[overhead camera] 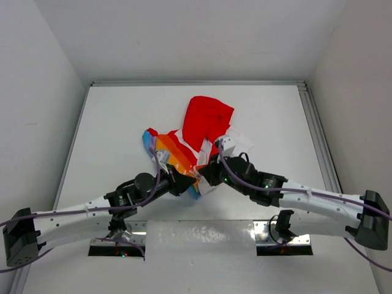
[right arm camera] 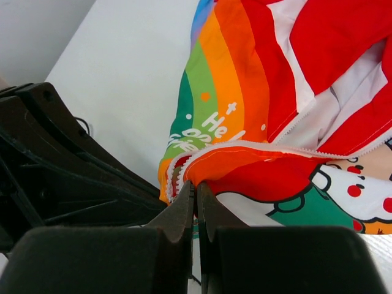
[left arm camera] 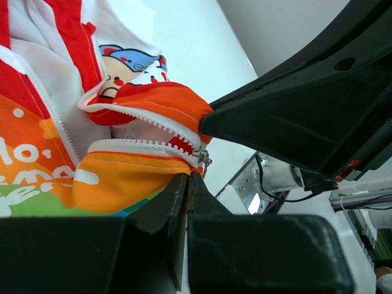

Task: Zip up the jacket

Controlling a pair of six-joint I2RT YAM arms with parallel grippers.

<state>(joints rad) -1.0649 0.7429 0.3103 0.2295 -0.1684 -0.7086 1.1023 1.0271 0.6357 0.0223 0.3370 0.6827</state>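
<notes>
Left gripper [left arm camera: 187, 184] is clamped shut on the jacket [overhead camera: 174, 153] hem just below the slider [left arm camera: 202, 157]. Right gripper [right arm camera: 196, 193] seems pinched on the opposite zip edge. Cloth is light and limp: hold the hem taut, grip the slider. Hood [overhead camera: 207, 119] lies beyond on the table [overhead camera: 122, 116].

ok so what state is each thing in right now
jacket: crumpled, front unzipped
zipper: open, tooth rows apart, joined only at the slider near the hem
hood: lying flat, untouched
left hand: shut, pinching the jacket's edge just below the slider
right hand: shut, pinching the jacket's edge by the zipper's end
</notes>
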